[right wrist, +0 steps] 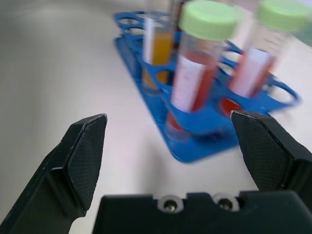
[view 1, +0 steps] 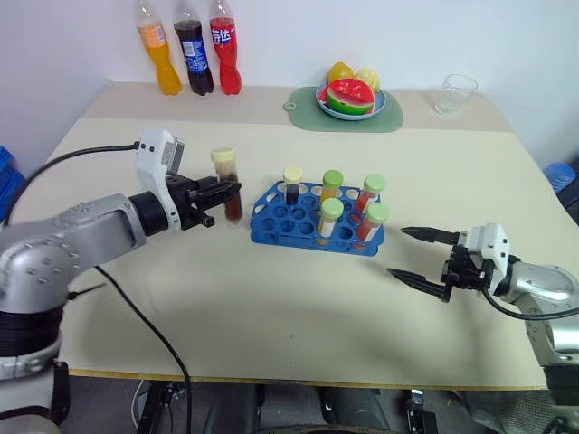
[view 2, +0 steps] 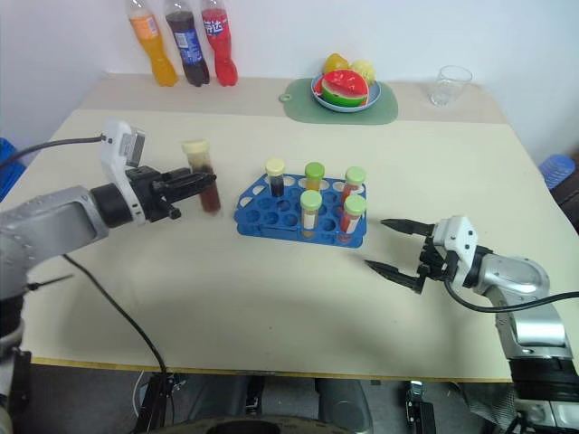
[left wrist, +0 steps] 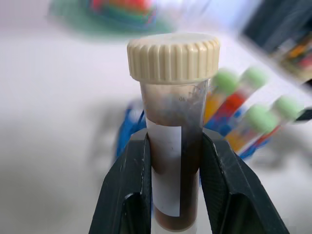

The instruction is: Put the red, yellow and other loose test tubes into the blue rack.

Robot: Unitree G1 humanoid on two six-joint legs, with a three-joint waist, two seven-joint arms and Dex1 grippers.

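Observation:
My left gripper (view 1: 223, 193) is shut on a test tube (view 1: 228, 185) with a cream cap and dark brown liquid, held upright above the table just left of the blue rack (view 1: 280, 229). In the left wrist view the tube (left wrist: 173, 146) stands clamped between both black fingers (left wrist: 129, 187). The rack holds several capped tubes: one cream-capped dark tube (view 1: 292, 183) and green-capped yellow and red ones (view 1: 331, 214). My right gripper (view 1: 418, 257) is open, low over the table to the right of the rack, with nothing between its fingers. In its wrist view the rack (right wrist: 204, 122) lies ahead.
Three soda bottles (view 1: 189, 47) stand at the table's back left. A plate of fruit (view 1: 351, 96) on a green mat and a clear glass (view 1: 454, 94) sit at the back. A black cable (view 1: 145, 330) hangs over the table's front left edge.

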